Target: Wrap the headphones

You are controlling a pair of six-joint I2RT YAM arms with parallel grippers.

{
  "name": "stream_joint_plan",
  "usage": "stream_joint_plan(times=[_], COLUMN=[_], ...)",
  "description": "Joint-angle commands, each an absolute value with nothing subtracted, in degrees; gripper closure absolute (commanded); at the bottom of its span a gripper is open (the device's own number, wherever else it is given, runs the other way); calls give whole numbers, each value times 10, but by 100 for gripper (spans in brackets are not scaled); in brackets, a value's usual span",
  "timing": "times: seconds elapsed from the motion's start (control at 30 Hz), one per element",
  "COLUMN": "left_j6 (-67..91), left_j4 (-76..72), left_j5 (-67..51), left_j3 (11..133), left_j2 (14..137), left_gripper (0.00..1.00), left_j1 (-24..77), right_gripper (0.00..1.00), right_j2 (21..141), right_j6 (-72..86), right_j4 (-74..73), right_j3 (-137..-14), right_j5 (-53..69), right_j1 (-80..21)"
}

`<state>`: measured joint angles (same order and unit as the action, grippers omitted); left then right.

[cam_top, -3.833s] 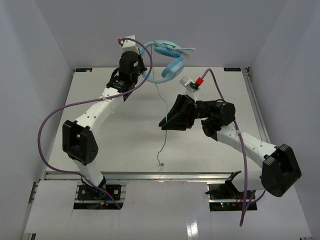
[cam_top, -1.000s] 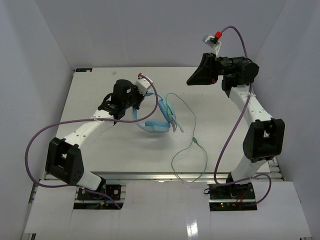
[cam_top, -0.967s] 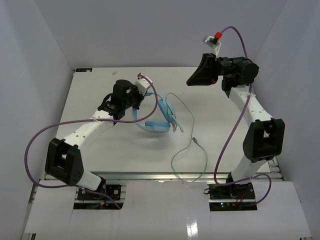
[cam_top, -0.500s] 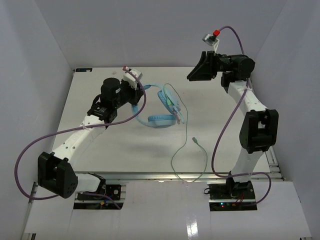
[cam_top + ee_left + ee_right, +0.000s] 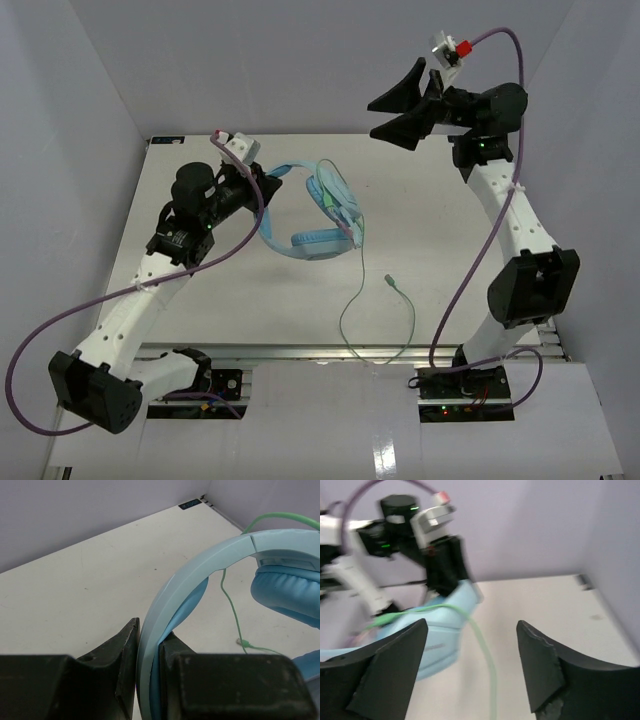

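Note:
The light blue headphones hang over the middle of the table. My left gripper is shut on their headband, which passes straight between its fingertips. One padded earcup shows at the right of the left wrist view. The thin pale-green cable trails down to the table's front edge, loops, and ends at a plug. My right gripper is raised near the back wall, open and holding nothing. Between its fingers I see the headphones and the cable, blurred.
The white table is boxed in by grey walls at the back and both sides. Purple hoses loop off both arms. The cable loop lies close to the front rail.
My right gripper's jaws have opened wide, and it has risen toward the back wall. My left arm has drawn back toward the front, carrying the headphones with it.

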<state>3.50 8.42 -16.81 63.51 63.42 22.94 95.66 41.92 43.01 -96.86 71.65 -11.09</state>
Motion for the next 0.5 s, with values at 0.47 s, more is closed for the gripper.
stream_joint_plan(times=[0.47], left_j6=[179], left_j4=[119], left_j5=[-170], left_j3=[750], left_j2=[602], left_gripper=[100], left_j1=[225], right_gripper=[3], right_j2=[761], right_j6=[35], right_j4=[269], right_j3=[-577], right_j5=[491], right_j1=[-221])
